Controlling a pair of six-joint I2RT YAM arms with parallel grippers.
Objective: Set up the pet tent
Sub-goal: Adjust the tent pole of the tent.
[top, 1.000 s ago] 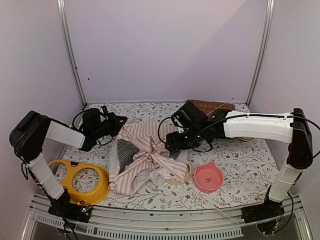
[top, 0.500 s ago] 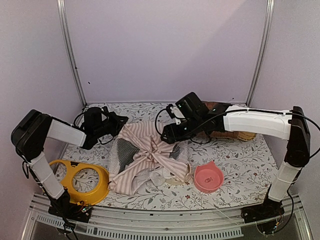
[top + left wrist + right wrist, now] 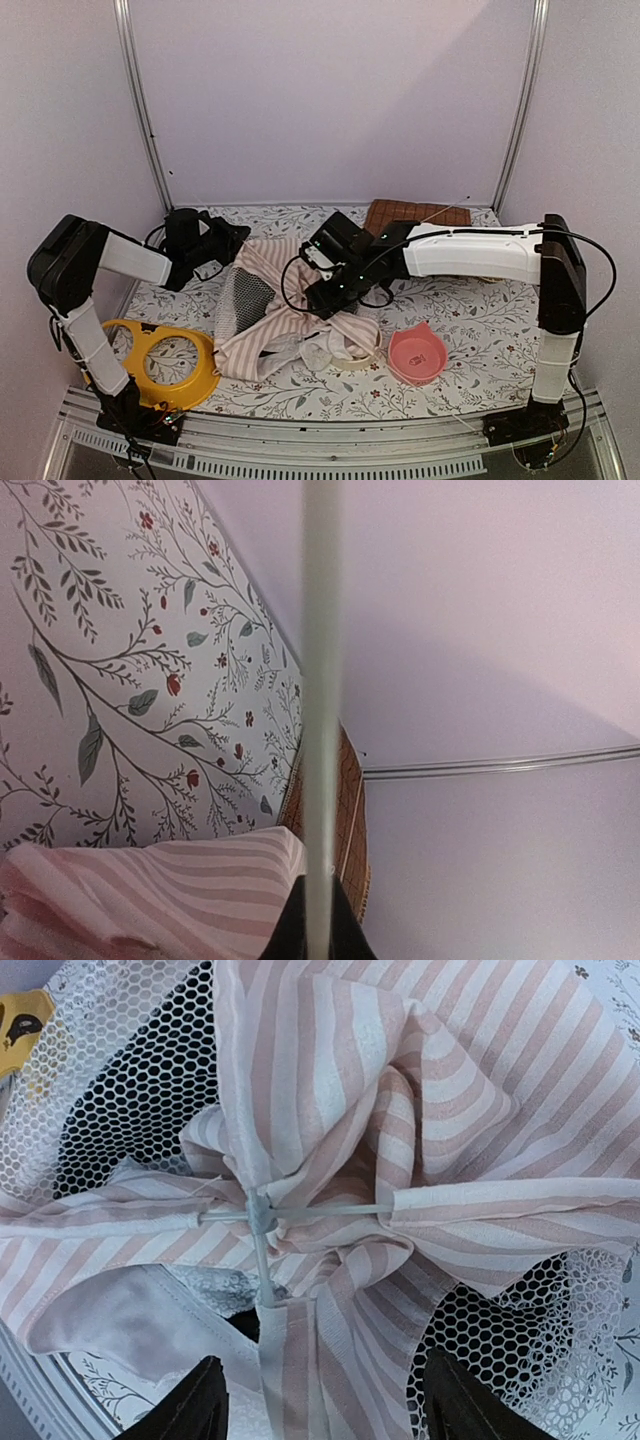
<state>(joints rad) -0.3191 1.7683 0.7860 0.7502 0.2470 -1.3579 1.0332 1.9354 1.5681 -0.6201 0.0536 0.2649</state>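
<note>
The pet tent [image 3: 290, 310] lies flat and crumpled in the middle of the bench [image 3: 470, 310]. It looks soft, light and floppy. Its thin poles may bend or snap, so go gently. The right tool [image 3: 325, 1405] is wide open and holds nothing. It hangs just over the joint [image 3: 258, 1210] where the poles cross, a good spot to grab. The left tool [image 3: 310, 930] is pinched shut and looks to grip a thin pole [image 3: 320, 680] at the tent's far left edge.
</note>
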